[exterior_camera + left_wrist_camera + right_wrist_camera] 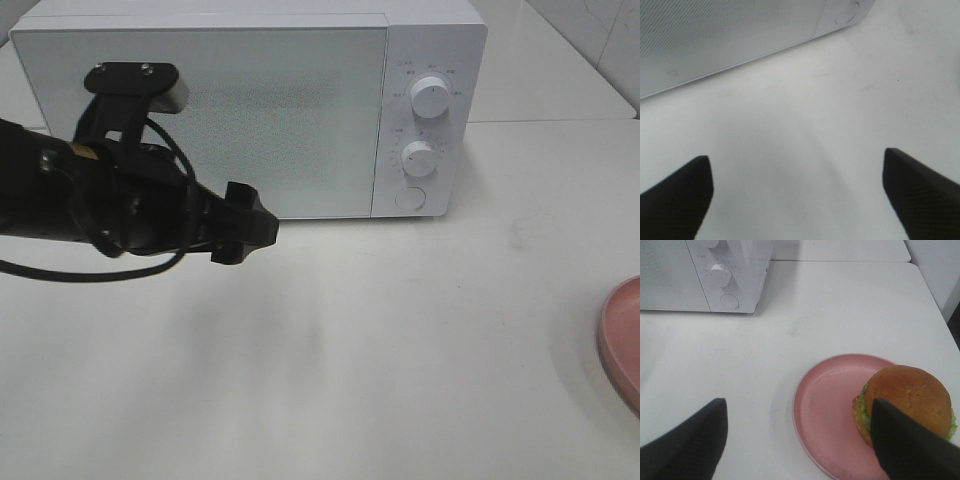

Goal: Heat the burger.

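Note:
The burger (907, 397), with a golden-brown bun and green lettuce, sits on the round pink plate (830, 405) and shows only in the right wrist view. My right gripper (799, 412) is open and empty above the plate's near side, with one finger (905, 445) right in front of the burger. The white microwave (200, 120) stands at the back with its door closed. My left gripper (255, 225) hovers in front of the door's lower edge. In the left wrist view it (797, 165) is open and empty above the bare table.
The microwave's two knobs (430, 97) (420, 158) and round button (410, 198) are on its right panel. Only the plate's edge (625, 340) shows at the far right of the exterior view. The white table (400, 330) stretches between microwave and plate.

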### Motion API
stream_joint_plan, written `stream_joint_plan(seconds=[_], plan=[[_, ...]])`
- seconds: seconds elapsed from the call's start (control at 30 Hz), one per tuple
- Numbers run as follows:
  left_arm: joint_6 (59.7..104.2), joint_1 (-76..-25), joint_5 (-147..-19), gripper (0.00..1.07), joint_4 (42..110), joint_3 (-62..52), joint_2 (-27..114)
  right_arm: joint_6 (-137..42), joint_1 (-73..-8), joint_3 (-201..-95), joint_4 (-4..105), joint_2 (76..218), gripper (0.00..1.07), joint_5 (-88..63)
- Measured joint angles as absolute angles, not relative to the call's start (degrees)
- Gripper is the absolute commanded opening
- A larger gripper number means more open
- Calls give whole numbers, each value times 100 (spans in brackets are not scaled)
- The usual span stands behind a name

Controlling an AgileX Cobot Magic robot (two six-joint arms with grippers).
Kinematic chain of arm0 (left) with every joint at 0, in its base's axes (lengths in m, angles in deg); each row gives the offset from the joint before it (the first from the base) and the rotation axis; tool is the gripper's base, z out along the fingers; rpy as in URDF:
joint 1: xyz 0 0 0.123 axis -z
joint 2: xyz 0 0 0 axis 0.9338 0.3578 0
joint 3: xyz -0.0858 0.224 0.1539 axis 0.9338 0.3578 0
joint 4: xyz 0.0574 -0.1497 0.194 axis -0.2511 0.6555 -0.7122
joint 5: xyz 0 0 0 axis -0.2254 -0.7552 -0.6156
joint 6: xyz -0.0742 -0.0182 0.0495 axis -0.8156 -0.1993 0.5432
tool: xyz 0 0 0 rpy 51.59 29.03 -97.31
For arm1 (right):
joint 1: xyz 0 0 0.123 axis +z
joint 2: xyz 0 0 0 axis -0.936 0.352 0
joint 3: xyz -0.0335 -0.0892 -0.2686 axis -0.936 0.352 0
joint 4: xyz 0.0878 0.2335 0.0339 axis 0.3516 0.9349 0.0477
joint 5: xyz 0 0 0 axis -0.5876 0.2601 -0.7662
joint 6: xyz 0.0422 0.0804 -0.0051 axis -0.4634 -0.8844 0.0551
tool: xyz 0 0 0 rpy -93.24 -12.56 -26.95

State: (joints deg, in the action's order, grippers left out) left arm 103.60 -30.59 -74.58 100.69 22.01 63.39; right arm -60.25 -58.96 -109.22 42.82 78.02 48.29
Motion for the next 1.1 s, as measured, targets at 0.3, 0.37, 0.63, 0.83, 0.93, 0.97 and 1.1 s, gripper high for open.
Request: stream_joint_plan(seconds=[0.3, 0.37, 0.63, 0.83, 0.93, 0.97, 1.1], plan=[[10360, -4354, -9384, 100, 9301, 2201, 5611, -6025, -5896, -10922, 4282, 7802, 76, 4829], [10360, -4824, -9951, 100, 8998, 2201, 5325, -6025, -5896, -10922, 4282, 7802, 76, 4829], [10343, -5826, -11349, 100, 8430, 2201, 4471, -6025, -5896, -10922, 4282, 7802, 76, 4829], [10056, -6382, -12478, 100, 8190, 2201, 3657, -6025, -5896, -10922, 4282, 7802, 76, 4829], [9999, -6422, -12615, 100, 8178, 2201, 3554, -6025, -5896, -10922, 4282, 7802, 76, 4829], [9902, -6457, -12850, 100, 8132, 2201, 3279, -6025, -5896, -10922, 4282, 7802, 76, 4829], [9753, -6468, -13142, 100, 8024, 2275, 2718, -6025, -5896, -10922, 4282, 7802, 76, 4829]])
